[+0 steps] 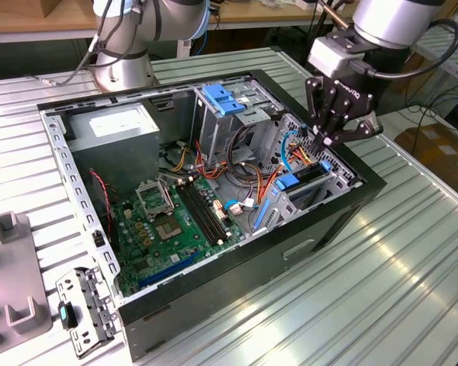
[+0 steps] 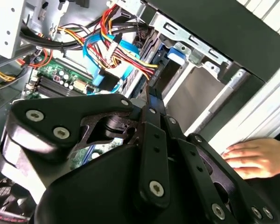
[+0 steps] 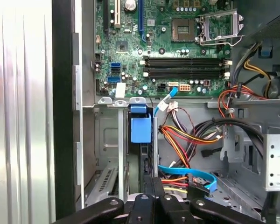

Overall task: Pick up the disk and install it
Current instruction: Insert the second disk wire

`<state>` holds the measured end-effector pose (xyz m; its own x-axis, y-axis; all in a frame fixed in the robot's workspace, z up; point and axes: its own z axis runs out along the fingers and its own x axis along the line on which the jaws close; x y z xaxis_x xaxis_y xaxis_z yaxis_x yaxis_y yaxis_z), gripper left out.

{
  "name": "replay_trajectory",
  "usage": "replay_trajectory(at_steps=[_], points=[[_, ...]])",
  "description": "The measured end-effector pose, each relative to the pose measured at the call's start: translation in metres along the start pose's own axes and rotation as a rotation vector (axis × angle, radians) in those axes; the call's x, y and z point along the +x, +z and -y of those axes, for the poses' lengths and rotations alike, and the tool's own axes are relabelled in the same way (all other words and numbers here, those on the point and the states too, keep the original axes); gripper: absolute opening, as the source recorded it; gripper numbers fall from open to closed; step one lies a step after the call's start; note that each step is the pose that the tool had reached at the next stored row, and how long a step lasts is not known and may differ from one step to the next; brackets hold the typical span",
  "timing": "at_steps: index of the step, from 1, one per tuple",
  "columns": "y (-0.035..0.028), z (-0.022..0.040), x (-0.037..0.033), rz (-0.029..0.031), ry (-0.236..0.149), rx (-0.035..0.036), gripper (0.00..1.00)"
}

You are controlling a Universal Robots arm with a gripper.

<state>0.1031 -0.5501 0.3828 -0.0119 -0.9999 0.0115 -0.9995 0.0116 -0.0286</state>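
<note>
The gripper hangs with its fingers pinched narrow over the disk, which stands on edge in the bay of the computer case; it looks heavy, stiff and breakable, best held by its blue frame.

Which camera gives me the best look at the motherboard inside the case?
The first wrist view: the motherboard faces the camera, unobstructed. The exterior view shows the board slanted among cables. The second wrist view catches a green corner beyond the gripper.
</note>
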Motion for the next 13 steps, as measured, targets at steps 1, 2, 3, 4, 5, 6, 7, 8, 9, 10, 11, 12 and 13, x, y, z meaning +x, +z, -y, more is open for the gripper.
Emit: replay_trajectory(at_steps=[1, 2, 3, 4, 5, 6, 7, 8, 9, 10, 11, 12, 13], points=[[-0.0035, 0.0001, 0.0000, 0.0001, 0.000, -0.0002, 0.11], [-0.0053, 0.0001, 0.0000, 0.0001, 0.000, -0.0004, 0.11], [-0.0055, -0.0006, 0.0000, 0.0008, 0.000, -0.0027, 0.11], [-0.0061, -0.0008, -0.0017, 0.0003, 0.000, -0.0065, 0.11], [-0.0070, -0.0008, -0.0067, 0.0003, -0.001, -0.0082, 0.11], [-0.0079, -0.0010, -0.0150, -0.0002, -0.001, -0.0110, 0.11], [-0.0091, -0.0010, -0.0216, -0.0031, -0.001, -0.0122, 0.11], [-0.0100, -0.0010, -0.0248, -0.0055, -0.001, -0.0123, 0.11], [-0.0115, -0.0011, -0.0316, -0.0118, -0.001, -0.0129, 0.11], [-0.0121, -0.0011, -0.0355, -0.0154, -0.001, -0.0133, 0.11], [-0.0128, -0.0011, -0.0406, -0.0221, -0.001, -0.0139, 0.11], [-0.0132, -0.0010, -0.0458, -0.0342, -0.001, -0.0148, 0.11], [-0.0133, -0.0009, -0.0489, -0.0473, -0.002, -0.0164, 0.11]])
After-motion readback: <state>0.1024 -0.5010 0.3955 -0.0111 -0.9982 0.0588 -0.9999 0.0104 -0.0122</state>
